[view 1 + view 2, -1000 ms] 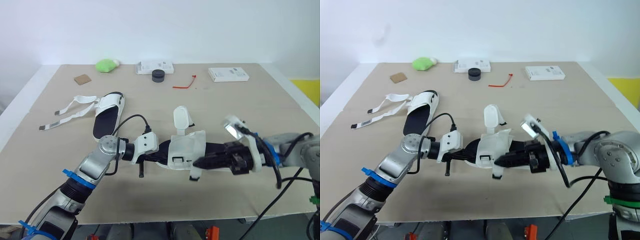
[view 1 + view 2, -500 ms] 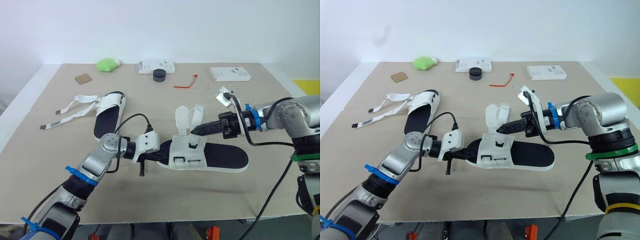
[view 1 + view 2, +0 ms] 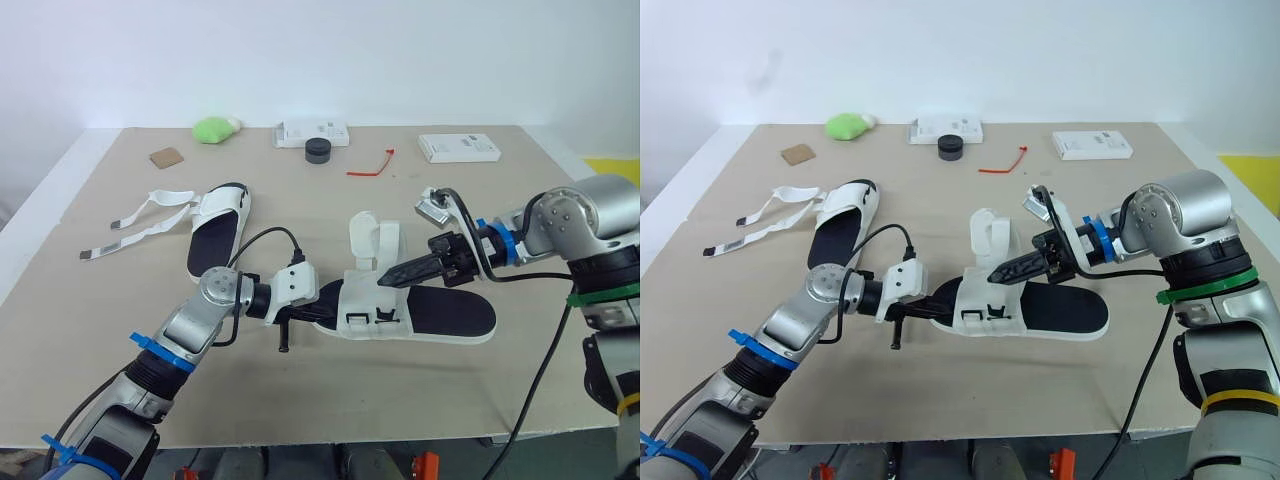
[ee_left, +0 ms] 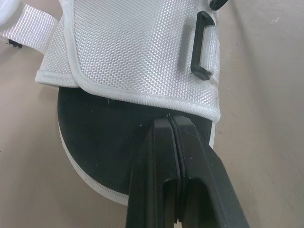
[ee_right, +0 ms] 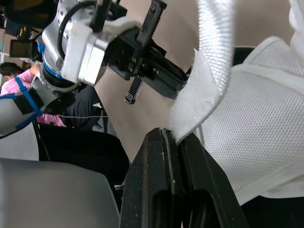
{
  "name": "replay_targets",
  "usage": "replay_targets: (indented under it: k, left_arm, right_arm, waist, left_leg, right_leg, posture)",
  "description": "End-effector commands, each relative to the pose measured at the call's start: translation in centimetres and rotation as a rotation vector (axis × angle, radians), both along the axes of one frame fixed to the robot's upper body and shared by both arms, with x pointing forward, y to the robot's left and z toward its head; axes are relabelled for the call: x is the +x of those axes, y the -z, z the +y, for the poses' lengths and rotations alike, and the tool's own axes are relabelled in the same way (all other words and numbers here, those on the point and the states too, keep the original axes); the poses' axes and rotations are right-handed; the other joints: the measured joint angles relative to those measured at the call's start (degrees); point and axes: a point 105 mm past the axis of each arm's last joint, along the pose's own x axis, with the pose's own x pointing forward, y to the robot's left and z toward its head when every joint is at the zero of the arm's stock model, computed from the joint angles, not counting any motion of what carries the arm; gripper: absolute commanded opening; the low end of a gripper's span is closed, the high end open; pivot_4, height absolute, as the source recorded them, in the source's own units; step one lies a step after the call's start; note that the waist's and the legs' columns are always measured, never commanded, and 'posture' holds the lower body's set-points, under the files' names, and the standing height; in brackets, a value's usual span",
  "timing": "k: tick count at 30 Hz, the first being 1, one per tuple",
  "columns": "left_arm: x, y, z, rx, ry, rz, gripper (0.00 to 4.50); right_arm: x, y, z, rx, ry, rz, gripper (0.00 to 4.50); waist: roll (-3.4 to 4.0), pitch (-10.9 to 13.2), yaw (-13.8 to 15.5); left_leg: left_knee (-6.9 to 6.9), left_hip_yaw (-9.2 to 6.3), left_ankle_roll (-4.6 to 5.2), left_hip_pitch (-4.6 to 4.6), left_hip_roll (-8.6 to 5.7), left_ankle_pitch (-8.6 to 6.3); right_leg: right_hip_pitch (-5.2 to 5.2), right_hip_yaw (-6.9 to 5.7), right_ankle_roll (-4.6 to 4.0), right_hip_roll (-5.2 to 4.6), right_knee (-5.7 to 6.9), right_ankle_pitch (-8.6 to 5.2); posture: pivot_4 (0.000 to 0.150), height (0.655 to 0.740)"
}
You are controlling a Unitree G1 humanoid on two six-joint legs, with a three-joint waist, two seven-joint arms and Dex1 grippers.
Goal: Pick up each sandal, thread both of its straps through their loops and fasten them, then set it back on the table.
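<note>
Green lump (image 3: 213, 130) lay at far left of back row, brown card (image 3: 166, 158) near it. White box (image 3: 311, 133) sat mid-row, black round cap (image 3: 318, 150) just beside. Red tie (image 3: 370, 166) lay between cap and second white box (image 3: 458, 148).

Lab: bare table (image 3: 480, 200), white wall (image 3: 400, 50)

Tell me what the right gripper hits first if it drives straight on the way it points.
Most likely the white upper of the sandal, right ahead of the right gripper, which pinches a strap. Beyond that lies the left gripper; depth is hard to judge.
</note>
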Motion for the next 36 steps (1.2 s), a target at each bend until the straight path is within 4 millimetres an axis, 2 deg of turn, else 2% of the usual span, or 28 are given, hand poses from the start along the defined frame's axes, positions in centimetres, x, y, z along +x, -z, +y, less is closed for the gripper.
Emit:
replay_targets:
  k: [1, 9, 17, 36]
  left_arm:
    - [0.2, 1.5, 0.4, 0.049, -0.040, 0.026, 0.00]
    - [0.2, 1.5, 0.4, 0.047, -0.043, 0.027, 0.00]
    - [0.1, 1.5, 0.5, 0.051, -0.043, 0.027, 0.00]
    - [0.0, 1.6, 0.3, 0.047, -0.039, 0.026, 0.00]
  right_arm:
    - [-0.4, 0.2, 0.0, -0.026, -0.020, 0.007, 0.04]
    - [-0.5, 1.7, -0.6, -0.084, -0.022, 0.002, 0.04]
    - [0.6, 1.6, -1.0, -0.106, -0.011, -0.036, 0.04]
    - [0.7, 0.8, -0.3, -0.096, -0.033, -0.062, 0.04]
  waist:
    - [0.00, 0.0, 0.0]
    - [0.00, 0.0, -0.1]
    - [0.01, 0.0, -0.1]
    - [0.01, 0.0, -0.1]
  left_leg:
    - [0.00, 0.00, 0.00, -0.01, 0.00, 0.00]
    - [-0.03, -0.01, 0.00, -0.02, 0.00, 0.00]
    - [-0.13, -0.02, 0.00, -0.02, 0.01, 0.00]
    - [-0.13, -0.02, -0.01, -0.02, 0.01, -0.01]
  right_leg:
    - [0.00, 0.00, 0.01, 0.00, 0.00, 0.00]
    - [-0.02, 0.00, 0.03, 0.02, 0.00, -0.04]
    - [-0.07, -0.01, 0.08, 0.04, 0.00, -0.04]
    - [-0.07, -0.01, 0.06, 0.04, 0.00, -0.06]
  posture:
    - [0.150, 0.7400]
    - [0.150, 0.7400]
    - [0.150, 0.7400]
    - [0.150, 0.7400]
